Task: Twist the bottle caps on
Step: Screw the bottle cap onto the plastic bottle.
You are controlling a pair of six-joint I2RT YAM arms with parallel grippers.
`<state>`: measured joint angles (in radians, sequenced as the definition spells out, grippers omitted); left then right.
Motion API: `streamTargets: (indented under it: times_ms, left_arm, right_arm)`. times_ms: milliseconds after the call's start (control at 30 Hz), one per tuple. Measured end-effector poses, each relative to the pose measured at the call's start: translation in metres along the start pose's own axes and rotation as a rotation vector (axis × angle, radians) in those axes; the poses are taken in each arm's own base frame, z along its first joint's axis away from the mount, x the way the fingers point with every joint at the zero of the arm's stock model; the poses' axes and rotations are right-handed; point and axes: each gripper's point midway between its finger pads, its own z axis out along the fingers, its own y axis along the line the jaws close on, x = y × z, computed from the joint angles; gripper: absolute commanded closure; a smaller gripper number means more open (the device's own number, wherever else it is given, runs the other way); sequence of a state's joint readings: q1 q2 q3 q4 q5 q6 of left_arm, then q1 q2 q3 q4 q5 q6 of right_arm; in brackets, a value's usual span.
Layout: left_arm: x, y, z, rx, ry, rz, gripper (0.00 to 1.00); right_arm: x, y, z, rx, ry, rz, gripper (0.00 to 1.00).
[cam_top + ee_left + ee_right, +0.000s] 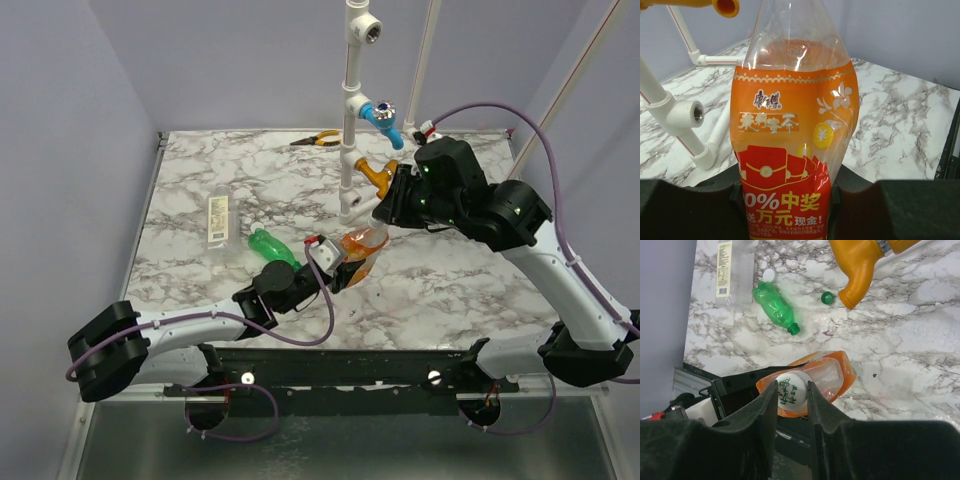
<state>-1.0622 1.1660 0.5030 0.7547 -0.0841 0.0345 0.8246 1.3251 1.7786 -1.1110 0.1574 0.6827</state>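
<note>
Black fingers of the right gripper [791, 386] are closed on the white printed cap [790, 391], with one pad touching each side. The cap sits on the neck of the orange bottle [832, 374]. The left gripper [787, 200] is clamped on the bottle's lower body, label facing its camera. The bottle is tilted, its long axis running from the left gripper up and right to the right gripper, cap end toward the right one. Can't tell if its base touches the table.

The green bottle [775, 305] lies flat just left of that, open neck pointing at the left gripper. The green cap [827, 297] is loose on the table, near that neck but apart. A plain white cap [769, 275] sits just beside the green bottle's base. The clear bottle [732, 270] lies flat beyond it, label up, long axis front to back.

The surface is a grey-veined marble-pattern table [200, 290]. A white pipe frame [349, 120] stands back centre, carrying a blue tap handle [382, 118] and an orange tap [375, 177]. Pliers [314, 140] lie at the far edge. Pale lilac walls [200, 60] stand on three sides.
</note>
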Motion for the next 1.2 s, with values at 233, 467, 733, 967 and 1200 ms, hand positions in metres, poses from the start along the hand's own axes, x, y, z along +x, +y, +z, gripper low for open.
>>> streamTargets:
  times_ms: [233, 467, 733, 967, 1200]
  left_arm:
    - [0.004, 0.005, 0.002, -0.032, 0.013, 0.017, 1.0]
    - [0.0, 0.001, 0.0, -0.022, 0.002, -0.001, 1.0]
    - [-0.002, 0.0, -0.01, -0.02, -0.01, -0.029, 1.0]
    - [-0.003, -0.002, -0.016, -0.012, -0.01, -0.037, 1.0]
    - [-0.006, -0.004, -0.02, -0.006, -0.017, -0.042, 1.0]
  right_arm:
    - [0.002, 0.005, 0.006, 0.014, 0.024, 0.055, 0.78]
    - [0.005, 0.009, 0.005, 0.012, 0.038, 0.07, 0.77]
    - [0.009, 0.008, 0.005, 0.024, 0.049, 0.095, 0.88]
    - [0.014, 0.008, 0.001, 0.023, 0.05, 0.119, 0.88]
    - [0.014, 0.01, -0.001, 0.014, 0.047, 0.135, 0.89]
